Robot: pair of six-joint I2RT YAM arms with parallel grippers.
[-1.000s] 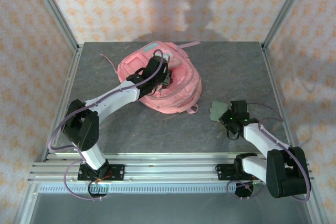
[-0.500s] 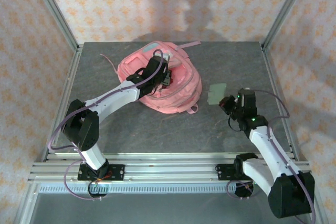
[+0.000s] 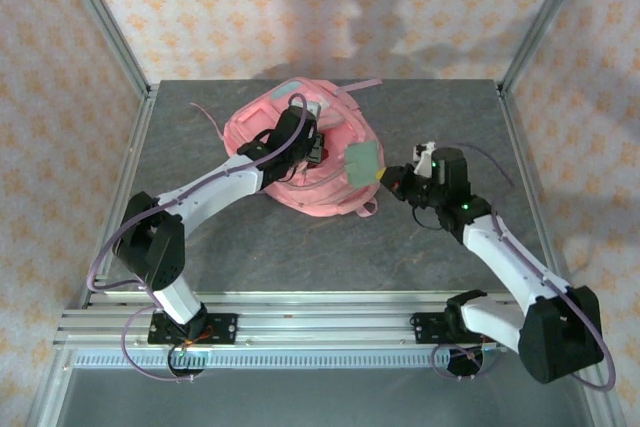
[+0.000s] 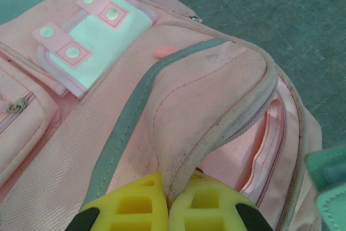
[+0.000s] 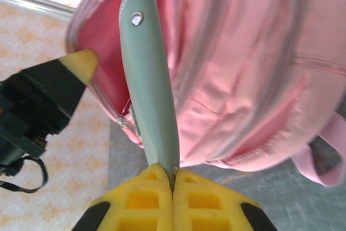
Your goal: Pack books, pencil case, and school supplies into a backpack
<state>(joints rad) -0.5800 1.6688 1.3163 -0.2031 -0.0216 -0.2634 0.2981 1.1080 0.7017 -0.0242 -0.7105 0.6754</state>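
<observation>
The pink backpack (image 3: 300, 162) lies at the middle back of the table. My left gripper (image 3: 312, 143) is on top of it, shut on the edge of its opening flap (image 4: 216, 96) and holding the flap up. My right gripper (image 3: 388, 176) is just right of the bag, shut on one of the school supplies, a grey-green square wallet-like case. In the right wrist view the wallet-like case stands edge-on at the mouth of the bag (image 5: 102, 41), with the left gripper's fingertip (image 5: 81, 62) beside it. The books and the pencil case are out of view.
Pink straps (image 3: 357, 85) trail behind the bag and a small loop (image 3: 368, 209) sticks out at its near side. Metal frame posts (image 3: 535, 22) stand at the table's back corners. Grey tabletop (image 3: 330, 247) lies between the bag and the arm bases.
My right arm has lifted the grey-green wallet-like case from the table just right of the backpack and carried it left to the backpack's opening. The left gripper has kept its hold on the flap.
</observation>
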